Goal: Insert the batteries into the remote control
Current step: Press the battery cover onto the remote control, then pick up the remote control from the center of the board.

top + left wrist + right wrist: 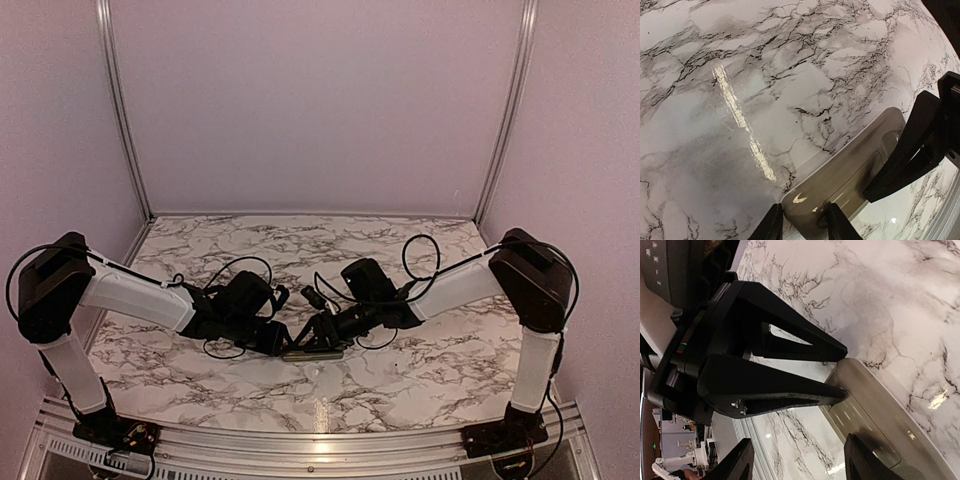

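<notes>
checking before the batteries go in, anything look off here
Nothing looks spilled or damaged. The remote control lies on the table with its grey back up. One oddity: no batteries show in any view.

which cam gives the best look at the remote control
The left wrist view. The remote control lies across the lower right of that picture, its grey back up and its outline clear. The right wrist view shows only one end and much of the back, close up. The top external view shows just a small sliver, too small for detail.
</notes>
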`<action>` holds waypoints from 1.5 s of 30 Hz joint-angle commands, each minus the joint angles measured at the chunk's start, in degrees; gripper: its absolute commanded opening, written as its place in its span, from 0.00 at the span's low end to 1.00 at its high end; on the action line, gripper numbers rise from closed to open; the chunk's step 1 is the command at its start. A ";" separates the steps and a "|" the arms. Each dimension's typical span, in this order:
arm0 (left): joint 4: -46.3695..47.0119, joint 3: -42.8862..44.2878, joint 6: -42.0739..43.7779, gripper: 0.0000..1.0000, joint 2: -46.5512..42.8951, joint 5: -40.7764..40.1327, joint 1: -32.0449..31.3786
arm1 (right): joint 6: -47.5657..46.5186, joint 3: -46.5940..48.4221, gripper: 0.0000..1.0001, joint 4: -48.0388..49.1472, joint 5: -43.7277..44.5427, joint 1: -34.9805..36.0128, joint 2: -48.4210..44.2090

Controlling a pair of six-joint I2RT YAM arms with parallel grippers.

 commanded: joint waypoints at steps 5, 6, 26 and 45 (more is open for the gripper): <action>-5.94 -0.45 0.48 0.27 0.77 -2.23 -0.05 | -0.02 -1.74 0.60 -2.38 3.43 -1.36 2.42; -6.15 -0.52 0.49 0.26 0.76 -2.25 -0.05 | -0.05 -1.75 0.60 -2.36 3.43 -1.42 2.45; -3.72 0.61 11.21 0.88 -11.11 -2.46 2.59 | -5.78 0.82 0.65 -1.18 1.91 -1.46 -7.69; 3.46 -4.13 32.32 0.99 -29.67 -2.63 3.73 | -23.44 -7.60 0.98 -6.02 24.49 -4.27 -35.44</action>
